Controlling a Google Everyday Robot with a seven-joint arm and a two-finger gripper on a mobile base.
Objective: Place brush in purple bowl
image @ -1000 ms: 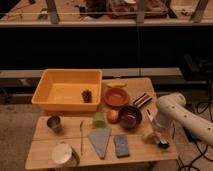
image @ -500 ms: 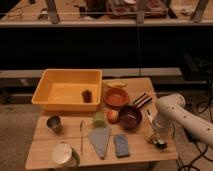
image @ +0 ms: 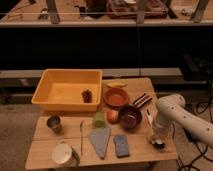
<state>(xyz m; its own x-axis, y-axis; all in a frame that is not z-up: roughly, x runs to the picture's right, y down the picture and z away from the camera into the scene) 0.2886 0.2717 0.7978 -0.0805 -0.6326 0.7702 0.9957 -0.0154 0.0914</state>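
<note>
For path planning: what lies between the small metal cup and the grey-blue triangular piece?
Camera view: a thin metal utensil lies there. The pincer is low near the right edge of the table.

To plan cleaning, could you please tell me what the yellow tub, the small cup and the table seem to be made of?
Yellow tub: probably plastic, with even colour and smooth moulded walls. Small cup: likely metal, grey with a dull sheen. Table: wood, pale boards with visible seams. The tool sits low over the table's near corner at picture right, far from tub and cup.
</note>
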